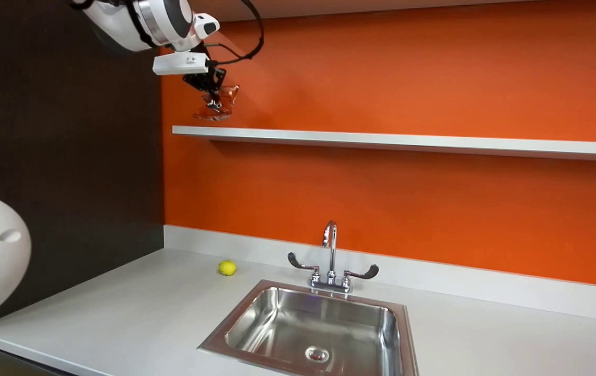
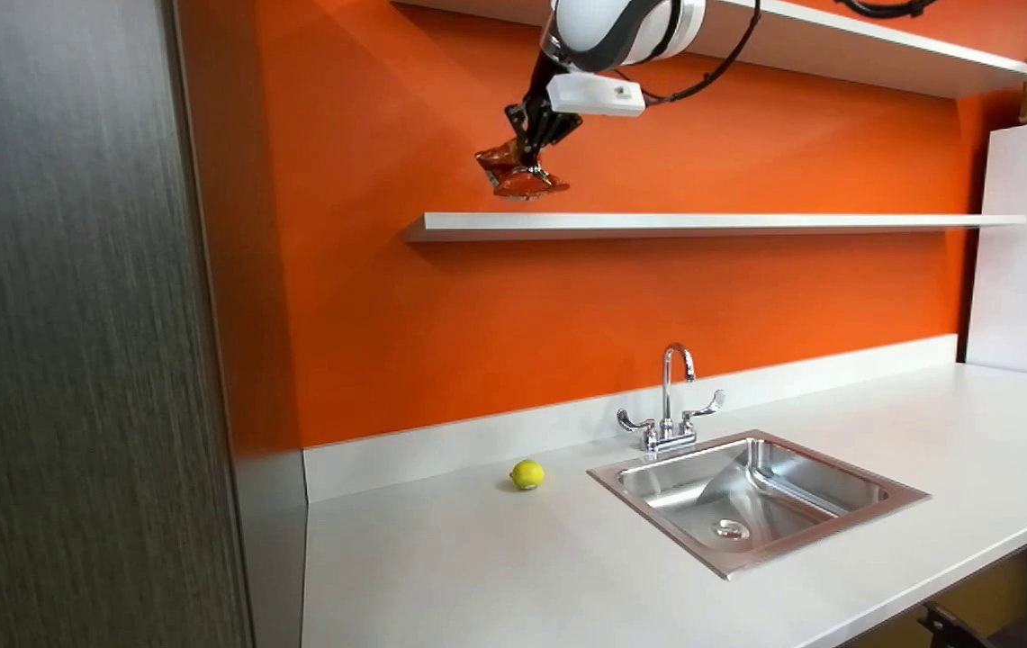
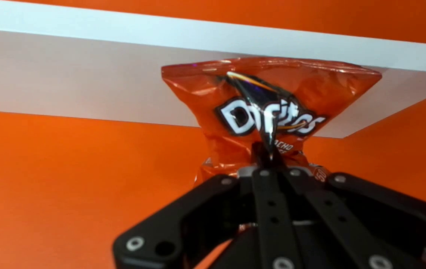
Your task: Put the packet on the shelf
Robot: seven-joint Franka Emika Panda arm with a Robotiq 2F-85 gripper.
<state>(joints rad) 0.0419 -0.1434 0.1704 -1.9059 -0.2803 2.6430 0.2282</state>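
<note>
The packet is a crinkled red-orange Doritos bag. It shows in both exterior views and large in the wrist view. My gripper is shut on the packet's middle and pinches it inward; it also shows in an exterior view and in the wrist view. The shelf is a long pale board on the orange wall, seen also in an exterior view and behind the packet in the wrist view. The packet hangs a little above the shelf's level near one end, apart from it; its depth over the shelf is unclear.
An upper shelf runs above the arm. A dark panel stands beside the shelf's near end. Below are the white countertop, a yellow ball-like fruit, a faucet and a steel sink.
</note>
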